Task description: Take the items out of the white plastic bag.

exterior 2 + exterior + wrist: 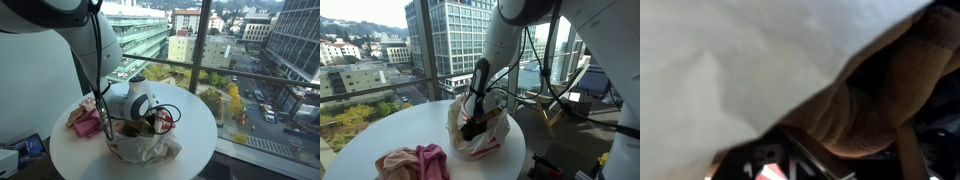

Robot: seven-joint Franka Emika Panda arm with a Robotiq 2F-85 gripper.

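— What is nearest the lens?
— In the wrist view, the crumpled white plastic bag [720, 70] fills the upper left, with a brown fuzzy item [885, 95] at right.
— And on the table?
— A crumpled pink cloth [415, 160] lies at lower left of the round white table [380, 135], apart from the bag.
— The gripper?
— The black robot gripper [470, 127] is sunk in the bag at mid-frame. Its jaws stand partly open, but I cannot tell whether they are moving.
— Beyond?
— A grey glass office tower [445, 35] stands behind the window.
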